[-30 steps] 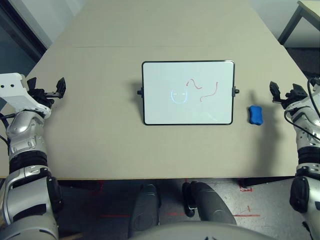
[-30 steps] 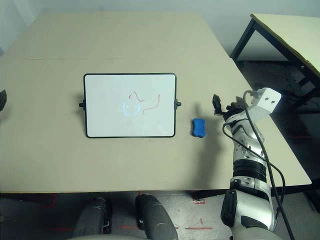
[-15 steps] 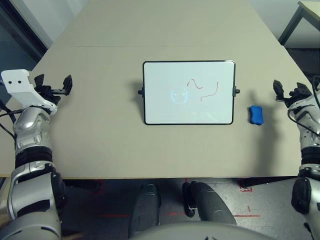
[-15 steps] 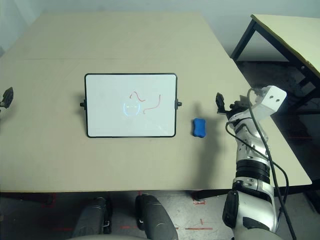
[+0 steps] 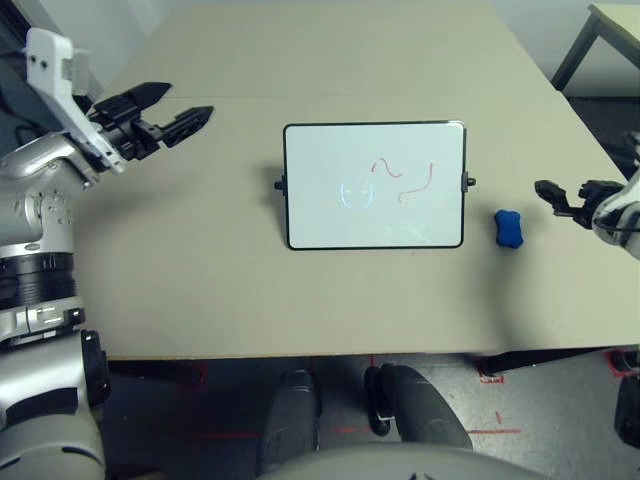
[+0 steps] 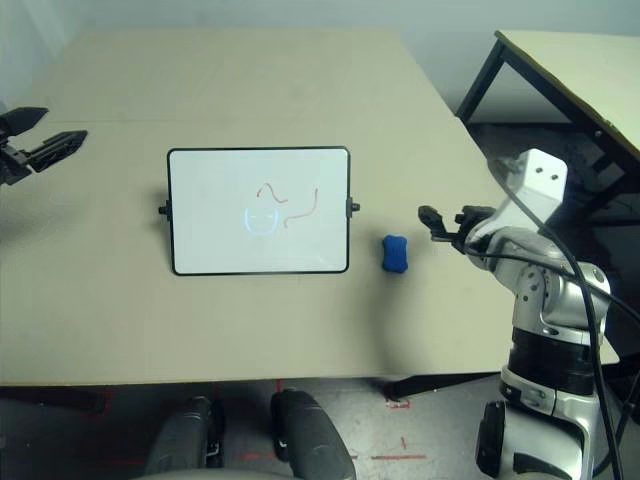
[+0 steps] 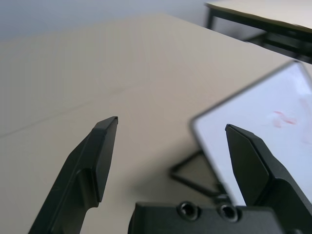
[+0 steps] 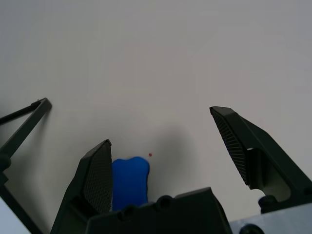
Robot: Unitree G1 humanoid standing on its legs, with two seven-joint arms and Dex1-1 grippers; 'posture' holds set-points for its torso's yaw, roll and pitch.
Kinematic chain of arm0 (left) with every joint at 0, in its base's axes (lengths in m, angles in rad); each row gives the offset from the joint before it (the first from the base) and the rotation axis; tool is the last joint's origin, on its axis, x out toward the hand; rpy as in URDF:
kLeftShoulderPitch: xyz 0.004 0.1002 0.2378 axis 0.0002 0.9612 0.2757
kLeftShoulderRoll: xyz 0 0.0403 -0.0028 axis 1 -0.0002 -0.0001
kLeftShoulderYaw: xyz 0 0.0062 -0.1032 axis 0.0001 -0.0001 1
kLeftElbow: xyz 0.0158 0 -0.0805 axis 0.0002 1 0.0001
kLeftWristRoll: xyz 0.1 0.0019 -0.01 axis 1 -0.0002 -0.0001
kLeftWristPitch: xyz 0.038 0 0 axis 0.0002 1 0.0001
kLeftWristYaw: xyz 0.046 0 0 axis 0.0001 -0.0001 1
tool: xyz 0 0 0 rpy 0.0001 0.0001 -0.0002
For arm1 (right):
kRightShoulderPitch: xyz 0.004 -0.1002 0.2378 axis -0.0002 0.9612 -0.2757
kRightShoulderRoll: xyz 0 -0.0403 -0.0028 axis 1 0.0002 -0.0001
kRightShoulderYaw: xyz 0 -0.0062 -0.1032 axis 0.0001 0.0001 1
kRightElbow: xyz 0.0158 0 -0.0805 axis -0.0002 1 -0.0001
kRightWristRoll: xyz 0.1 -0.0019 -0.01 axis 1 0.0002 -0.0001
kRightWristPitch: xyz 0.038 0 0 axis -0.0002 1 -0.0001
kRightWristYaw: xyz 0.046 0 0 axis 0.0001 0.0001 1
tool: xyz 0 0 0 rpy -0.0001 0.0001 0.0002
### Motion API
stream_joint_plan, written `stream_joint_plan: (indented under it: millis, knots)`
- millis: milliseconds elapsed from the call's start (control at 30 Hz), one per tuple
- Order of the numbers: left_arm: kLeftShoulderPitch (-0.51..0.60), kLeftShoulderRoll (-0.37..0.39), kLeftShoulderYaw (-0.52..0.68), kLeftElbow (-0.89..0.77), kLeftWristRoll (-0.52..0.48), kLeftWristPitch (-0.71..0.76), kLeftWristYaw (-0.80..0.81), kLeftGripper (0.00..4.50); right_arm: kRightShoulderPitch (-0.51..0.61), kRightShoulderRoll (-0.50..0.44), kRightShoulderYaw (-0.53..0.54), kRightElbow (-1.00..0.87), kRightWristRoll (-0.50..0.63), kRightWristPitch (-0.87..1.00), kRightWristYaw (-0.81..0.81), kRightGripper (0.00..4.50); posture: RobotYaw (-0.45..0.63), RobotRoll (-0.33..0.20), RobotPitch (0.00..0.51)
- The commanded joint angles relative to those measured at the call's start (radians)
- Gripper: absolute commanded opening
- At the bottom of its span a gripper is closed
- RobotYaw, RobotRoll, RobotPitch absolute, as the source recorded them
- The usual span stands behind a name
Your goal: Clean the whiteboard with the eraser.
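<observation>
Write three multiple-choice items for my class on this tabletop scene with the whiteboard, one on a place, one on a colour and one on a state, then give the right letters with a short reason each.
1. Where does the eraser lie?
A. On the whiteboard
B. On the table, between the whiteboard and the right hand
C. In the left hand

2. What colour are the two wavy lines beside the face doodle?
A. Red
B. Green
C. Black

3. What state is the right hand in?
A. Shut on the eraser
B. Shut and empty
C. Open and empty

Answers:
1. B, the blue block sits on the bare tabletop just past the board's right edge, with the right hand further out.
2. A, both squiggles are drawn in red, while the face is blue.
3. C, the right wrist view shows its fingers spread wide, with the eraser still lying on the table.
</observation>
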Motion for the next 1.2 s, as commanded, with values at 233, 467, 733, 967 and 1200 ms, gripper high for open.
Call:
stream_joint_plan:
  millis: [233, 467, 733, 967, 1200]
  knots:
    - [-0.003, -0.142, -0.128, -0.183, -0.013, 0.102, 0.041, 4.49, -0.031, 0.058, 0.126, -0.071, -0.05, 0.148, -0.034, 4.48, -0.15, 0.0, 0.102]
    - [-0.034, -0.2, -0.192, -0.168, 0.012, 0.085, 0.029, 4.49, -0.024, 0.088, 0.127, -0.074, -0.081, 0.191, -0.046, 4.48, -0.15, 0.0, 0.111]
    - [-0.049, -0.257, -0.249, -0.153, 0.043, 0.06, 0.007, 4.49, -0.009, 0.12, 0.138, -0.042, -0.113, 0.168, -0.048, 4.48, -0.15, 0.0, 0.121]
    - [-0.043, -0.277, -0.256, -0.167, 0.051, 0.065, 0.007, 4.49, 0.001, 0.135, 0.137, -0.013, -0.136, 0.156, -0.047, 4.48, -0.14, 0.0, 0.132]
    - [-0.031, -0.278, -0.253, -0.176, 0.052, 0.073, 0.005, 4.5, 0.003, 0.158, 0.126, 0.002, -0.156, 0.157, -0.048, 3.26, -0.13, 0.0, 0.136]
